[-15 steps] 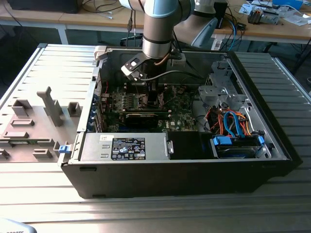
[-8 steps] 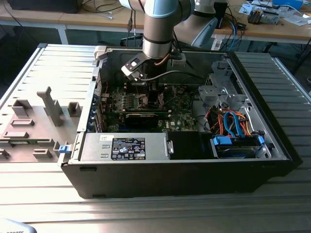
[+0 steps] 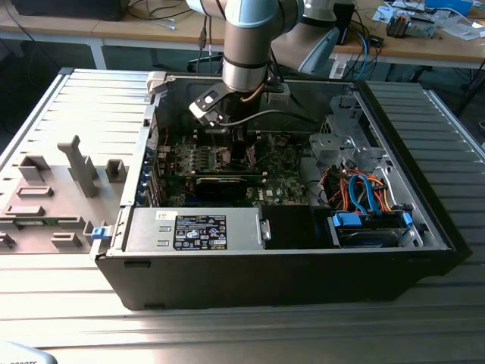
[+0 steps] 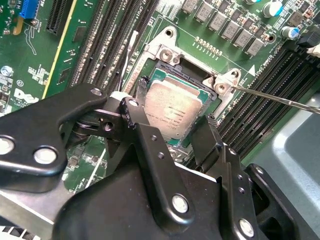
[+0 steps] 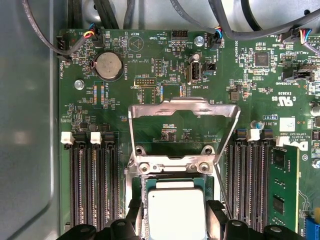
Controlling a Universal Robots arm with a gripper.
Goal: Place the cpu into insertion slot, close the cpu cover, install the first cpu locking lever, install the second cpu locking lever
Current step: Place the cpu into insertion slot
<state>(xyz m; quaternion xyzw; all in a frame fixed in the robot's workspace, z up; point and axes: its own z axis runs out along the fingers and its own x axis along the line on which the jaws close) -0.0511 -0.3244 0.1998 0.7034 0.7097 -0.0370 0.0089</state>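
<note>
Currently in hand: you are working the first step, placing the cpu (image 5: 176, 212) into the insertion slot (image 4: 192, 66). By my judgement the cover and both levers are not yet dealt with.
Setting: the arm (image 3: 246, 53) is reaching down into an open computer case (image 3: 303, 265), which is lying on its side on the desk (image 3: 76, 303).
Fingers: the fingers (image 4: 209, 142) are pressing against two opposite edges of the cpu. They appear to be gripping it, not released.
Cpu position: in both wrist views the grey-silver chip is sitting over the slot with its metal top facing up. I cannot tell whether it is lying fully down in the slot or hanging just above it.
Cpu cover: the cpu cover (image 5: 165, 106) is standing raised on its hinge just beside the slot. The green motherboard (image 5: 150, 60) is showing through its window.
Levers: a thin metal lever rod (image 4: 280, 99) is angling away from a corner of the slot and is apparently unlatched.
Neighbours: rows of black memory slots (image 5: 92, 190) are running close along both sides of the slot.
What the step is calling for: as I judge it, the chip is needing to lie level and square with the slot's frame. The fingers are then needing to let go straight, without dragging it sideways. A tilted or shifted chip is risking damage to the contacts underneath.
</note>
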